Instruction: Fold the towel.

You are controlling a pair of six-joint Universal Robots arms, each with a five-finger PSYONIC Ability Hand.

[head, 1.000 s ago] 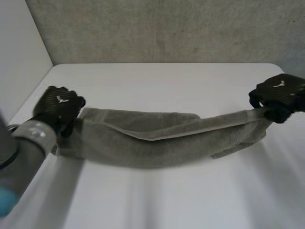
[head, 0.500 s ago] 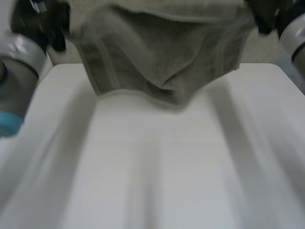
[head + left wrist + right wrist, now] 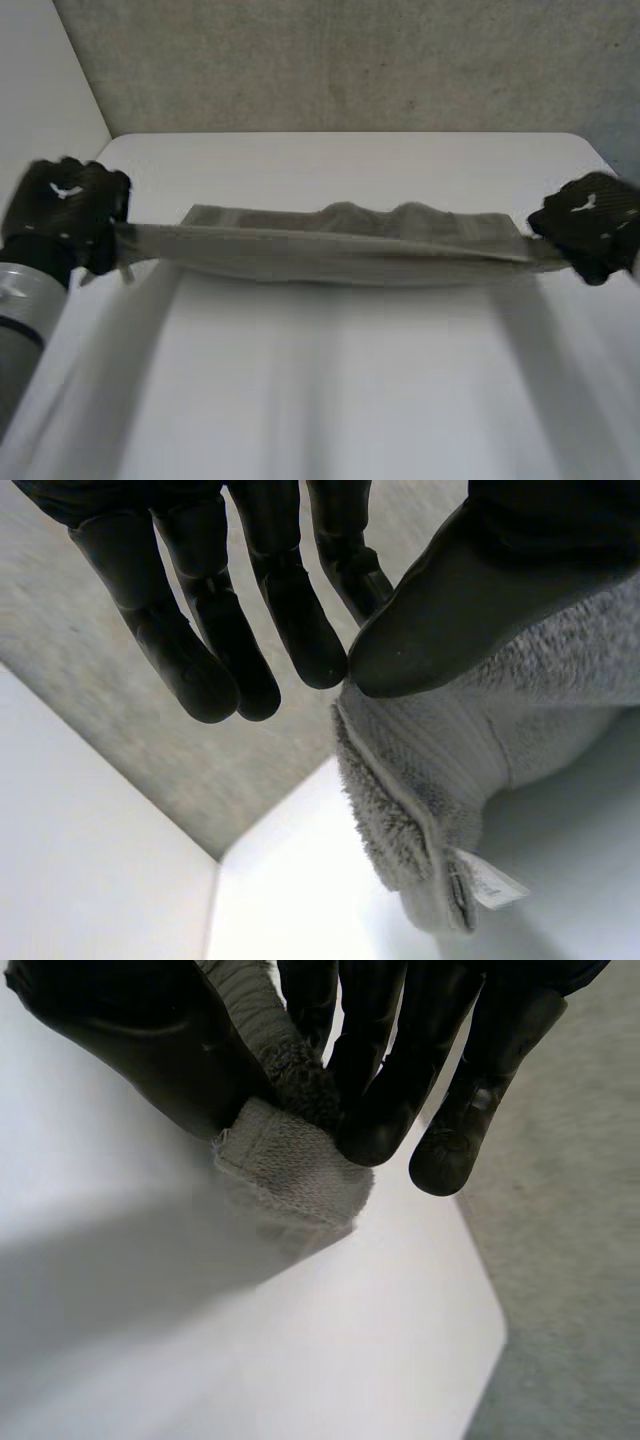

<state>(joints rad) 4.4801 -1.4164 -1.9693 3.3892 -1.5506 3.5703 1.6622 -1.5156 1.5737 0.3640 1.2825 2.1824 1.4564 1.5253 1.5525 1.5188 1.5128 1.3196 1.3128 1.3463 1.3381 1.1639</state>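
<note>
Grey towel [image 3: 330,250] is hanging as a stretched band between both hands, low over the white table [image 3: 330,400]; whether its slack part is touching the surface cannot be told. Left hand [image 3: 65,210] is pinching one end between thumb and fingers, near the hem and a small label [image 3: 485,885]. Right hand [image 3: 590,225] is clamping the opposite corner the same way. Judging the terry as light, limp and grippy: it is sagging between holds, so hemmed corners look like the best purchase.

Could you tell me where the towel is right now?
Head view: the towel stretches across the table, ends pinched by the left hand and right hand.
</note>
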